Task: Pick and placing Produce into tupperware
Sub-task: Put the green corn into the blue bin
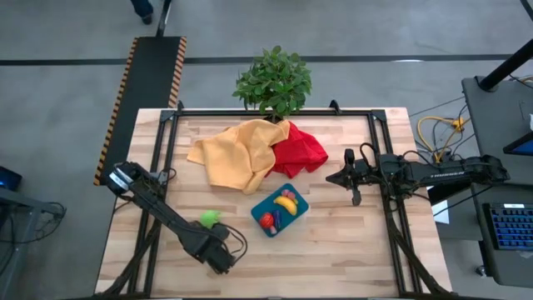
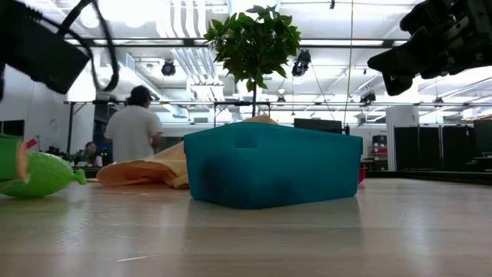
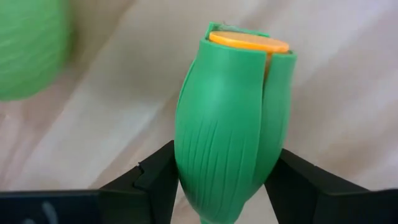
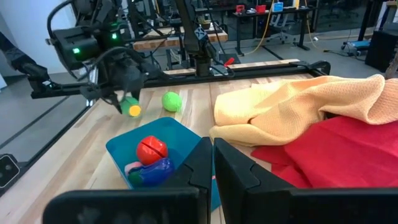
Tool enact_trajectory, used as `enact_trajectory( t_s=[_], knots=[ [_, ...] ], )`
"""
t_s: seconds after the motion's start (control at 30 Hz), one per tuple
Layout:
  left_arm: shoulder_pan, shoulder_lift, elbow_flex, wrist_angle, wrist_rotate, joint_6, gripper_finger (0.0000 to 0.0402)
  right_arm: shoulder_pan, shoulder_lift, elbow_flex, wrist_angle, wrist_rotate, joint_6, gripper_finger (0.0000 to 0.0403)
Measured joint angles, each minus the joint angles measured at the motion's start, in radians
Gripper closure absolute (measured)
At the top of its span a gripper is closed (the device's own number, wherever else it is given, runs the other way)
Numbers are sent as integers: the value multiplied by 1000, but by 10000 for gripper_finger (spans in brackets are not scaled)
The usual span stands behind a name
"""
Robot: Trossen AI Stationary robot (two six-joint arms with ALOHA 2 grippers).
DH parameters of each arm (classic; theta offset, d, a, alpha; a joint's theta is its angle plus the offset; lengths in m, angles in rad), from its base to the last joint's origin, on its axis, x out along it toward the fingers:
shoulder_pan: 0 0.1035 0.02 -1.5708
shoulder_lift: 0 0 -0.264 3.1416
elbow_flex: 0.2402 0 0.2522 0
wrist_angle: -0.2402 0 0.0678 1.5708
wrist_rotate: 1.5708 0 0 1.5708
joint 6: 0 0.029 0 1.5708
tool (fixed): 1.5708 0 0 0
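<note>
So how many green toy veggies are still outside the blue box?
2. One green corn piece sits between the left gripper's fingers near the table's front-left; one rounder green piece lies on the table beside it. Others could be hidden.

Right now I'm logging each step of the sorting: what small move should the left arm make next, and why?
Probably carry the green piece up and right to the tupperware. The left gripper has its fingers on either side of the green corn piece and the grip looks firm. The teal tupperware sits to its right, already holding a banana and tomato. The right gripper waits, shut.
</note>
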Motion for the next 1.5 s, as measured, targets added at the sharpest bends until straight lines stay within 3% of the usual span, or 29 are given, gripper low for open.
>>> enact_trajectory(
  t_s=[0.37,0.67,1.0,1.3,1.5],
  knots=[
    [40,-4,31,257,-73,382,217,0,0,0,0,0,1,394],
    [136,-5,129,292,-81,674,217,0,0,0,0,0,3,394],
    [314,-8,215,321,-89,889,217,0,0,0,0,0,3,394],
    [499,-5,223,323,-36,935,217,0,0,0,-4,0,3,394],
    [556,45,218,438,14,981,217,0,1,0,-37,0,3,394]
  ],
)
